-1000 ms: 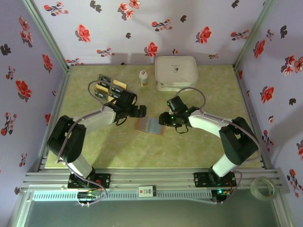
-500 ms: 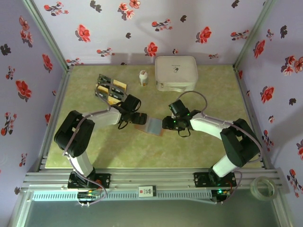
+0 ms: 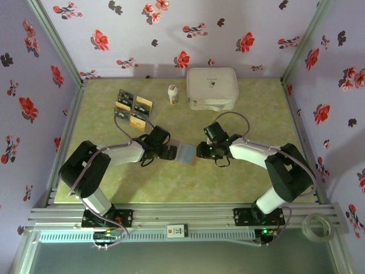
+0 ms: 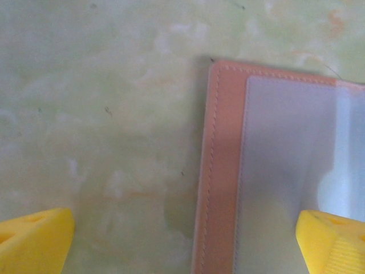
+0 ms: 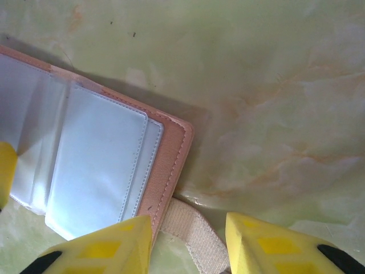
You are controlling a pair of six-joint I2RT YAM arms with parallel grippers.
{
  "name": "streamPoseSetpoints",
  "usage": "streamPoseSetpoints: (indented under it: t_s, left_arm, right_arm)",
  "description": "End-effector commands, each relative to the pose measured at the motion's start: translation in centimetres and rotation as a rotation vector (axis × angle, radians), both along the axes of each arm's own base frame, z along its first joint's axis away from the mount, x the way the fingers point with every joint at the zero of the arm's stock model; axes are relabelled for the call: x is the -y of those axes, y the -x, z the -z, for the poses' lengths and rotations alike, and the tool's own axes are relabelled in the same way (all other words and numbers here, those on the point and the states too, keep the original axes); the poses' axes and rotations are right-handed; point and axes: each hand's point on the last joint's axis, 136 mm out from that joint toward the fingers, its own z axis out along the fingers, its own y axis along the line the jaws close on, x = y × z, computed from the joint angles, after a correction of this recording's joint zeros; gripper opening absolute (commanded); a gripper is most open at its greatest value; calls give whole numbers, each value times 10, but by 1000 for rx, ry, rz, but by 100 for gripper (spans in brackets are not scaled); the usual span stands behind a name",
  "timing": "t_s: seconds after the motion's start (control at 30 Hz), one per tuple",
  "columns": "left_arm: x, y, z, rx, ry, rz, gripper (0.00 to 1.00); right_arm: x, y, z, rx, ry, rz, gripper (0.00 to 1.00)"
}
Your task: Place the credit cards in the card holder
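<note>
Yellow tips of my right claw (image 5: 188, 245) stand partway apart and, as far as I can see, clamp nothing. The beige strap (image 5: 194, 231) of the card holder (image 5: 108, 165) runs into the gap between them, and the holder's stitched corner sits against one tip. My left claw (image 4: 182, 245) is spread wide, holding nothing. It straddles the holder's opposite edge, with one tip over bare table (image 4: 102, 114) and the other over the grey pocket.

I judge the main risk to be on the right. If those tips close on the strap alone, a pull could drag the whole holder across the smooth table or flip its cover shut. If they bite the corner unevenly, the leather may twist out. On the left, the tip above the pocket could press the clear sleeves flat and block a card's way in.

Seen from above, the holder (image 3: 186, 153) lies open and flat between my two claws, touching or nearly touching both. The credit cards (image 3: 131, 108) lie in a cluster well apart at the far left. I see none in the pockets.
</note>
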Motion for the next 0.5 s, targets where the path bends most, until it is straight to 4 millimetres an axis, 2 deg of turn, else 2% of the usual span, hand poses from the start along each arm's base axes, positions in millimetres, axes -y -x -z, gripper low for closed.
streamPoseSetpoints:
  t_s: [0.0, 0.13, 0.23, 0.37, 0.47]
  left_arm:
    - [0, 29, 9, -70, 27, -28, 100]
    - [4, 39, 3, -68, 67, -47, 100]
    - [4, 38, -12, -45, 100, -70, 100]
    - [-6, 20, -57, 40, 111, -109, 100]
    - [-24, -7, -95, 105, 138, -161, 100]
  right_arm:
    - [-1, 2, -8, 11, -38, 5, 38]
    - [-1, 2, -12, 16, -45, 4, 38]
    - [-3, 0, -21, 25, -50, -5, 38]
    - [-7, -9, -49, 77, -61, -24, 44]
    - [-9, -16, -70, 119, -60, -32, 49]
